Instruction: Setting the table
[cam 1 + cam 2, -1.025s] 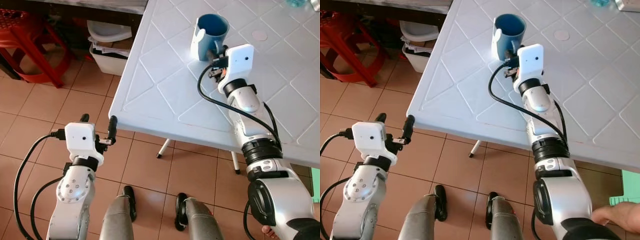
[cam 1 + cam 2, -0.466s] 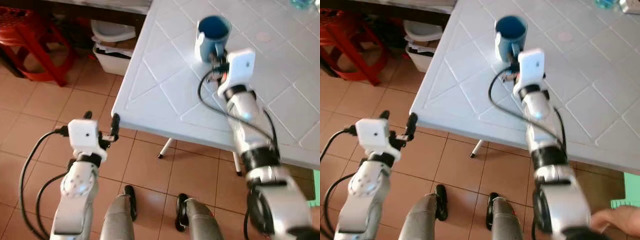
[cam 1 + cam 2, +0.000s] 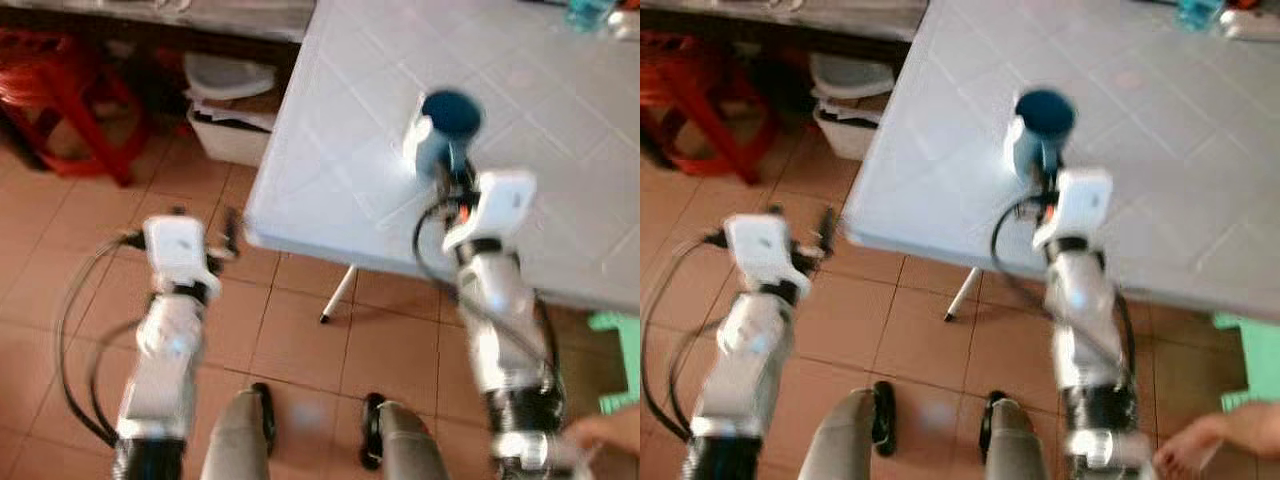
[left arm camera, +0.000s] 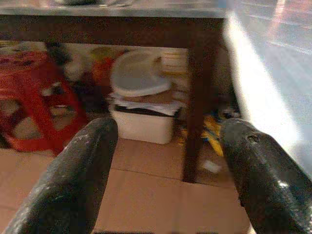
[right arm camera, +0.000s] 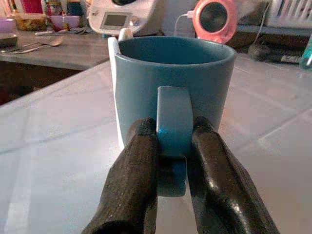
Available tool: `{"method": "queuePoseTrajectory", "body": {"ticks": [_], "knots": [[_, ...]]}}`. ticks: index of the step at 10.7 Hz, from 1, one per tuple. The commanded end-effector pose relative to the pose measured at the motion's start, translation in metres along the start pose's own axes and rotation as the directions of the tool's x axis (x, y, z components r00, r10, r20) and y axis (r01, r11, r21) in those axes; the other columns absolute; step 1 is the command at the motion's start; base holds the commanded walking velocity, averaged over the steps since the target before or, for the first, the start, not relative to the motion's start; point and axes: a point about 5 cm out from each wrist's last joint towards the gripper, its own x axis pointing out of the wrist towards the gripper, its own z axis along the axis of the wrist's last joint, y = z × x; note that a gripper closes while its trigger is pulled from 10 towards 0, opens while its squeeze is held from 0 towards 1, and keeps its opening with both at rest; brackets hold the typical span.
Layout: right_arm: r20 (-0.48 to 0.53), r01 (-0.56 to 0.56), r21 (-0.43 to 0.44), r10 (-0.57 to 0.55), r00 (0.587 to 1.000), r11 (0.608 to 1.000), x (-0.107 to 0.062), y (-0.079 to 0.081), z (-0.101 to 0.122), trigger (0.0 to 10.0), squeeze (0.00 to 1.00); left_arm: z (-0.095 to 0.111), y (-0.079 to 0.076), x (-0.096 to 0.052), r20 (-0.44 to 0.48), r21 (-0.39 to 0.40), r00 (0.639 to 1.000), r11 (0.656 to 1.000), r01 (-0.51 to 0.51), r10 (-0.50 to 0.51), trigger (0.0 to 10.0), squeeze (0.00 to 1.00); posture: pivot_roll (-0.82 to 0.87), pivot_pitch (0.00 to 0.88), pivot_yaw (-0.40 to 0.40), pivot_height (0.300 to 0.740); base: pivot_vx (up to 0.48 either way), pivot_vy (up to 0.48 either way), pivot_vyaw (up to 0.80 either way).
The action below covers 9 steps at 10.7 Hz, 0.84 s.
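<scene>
A terracotta tiled floor (image 3: pixel 60 230) runs under a pale plastic table (image 3: pixel 340 90) with a diamond-patterned top, and both head views are blurred. In the left eye view, a blue mug (image 3: pixel 443 134) is held upright over the table near its front edge, not far from the front left corner, with the right gripper (image 3: pixel 452 178) right at its near side. The left gripper (image 3: pixel 205 222) hangs over the floor, off the table's left corner. A red stool (image 3: pixel 60 120) and a white bin (image 3: pixel 235 110) sit on the floor beyond the table's left edge. In the right eye view, a person's foot (image 3: pixel 1200 445) shows at the lower right. In the left wrist view, the two fingers (image 4: pixel 73 180) are spread wide apart with nothing between them, the bin beyond. In the right wrist view, the black fingers (image 5: pixel 136 180) are pinched on the mug's handle (image 5: pixel 171 122), one on each side, and a pink fan (image 5: pixel 214 17) stands behind.
</scene>
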Motion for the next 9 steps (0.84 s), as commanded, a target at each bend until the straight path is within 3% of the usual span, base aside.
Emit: {"method": "queuePoseTrajectory", "body": {"ticks": [1,4,7,9], "knots": [[0.009,-0.022,-0.005,0.022,1.000,1.000,-0.002,0.009,0.004,10.0,0.00,-0.002,0.003,0.001,0.001,0.007,1.000,1.000,-0.022,0.022,10.0,0.00,-0.02,0.139,0.005,0.740,0.000,0.480,0.00],[0.001,-0.008,-0.024,0.008,1.000,1.000,0.002,0.005,0.008,10.0,0.00,0.001,0.002,0.011,0.033,-0.012,0.999,1.000,-0.029,0.029,10.0,0.00,-0.02,0.108,0.013,0.740,0.000,0.477,0.00],[-0.018,-0.040,-0.057,0.039,0.999,0.998,-0.008,-0.003,0.003,10.0,0.00,-0.005,0.003,0.006,0.028,0.000,0.999,0.999,-0.035,0.035,10.0,0.00,-0.01,0.095,0.017,0.740,0.000,0.440,0.00],[-0.031,-0.025,-0.049,0.024,0.999,0.998,-0.015,-0.002,0.001,10.0,0.00,-0.009,-0.001,0.003,0.017,-0.001,1.000,1.000,-0.016,0.016,10.0,0.00,-0.02,0.093,0.022,0.740,0.446,0.000,0.00]]}}
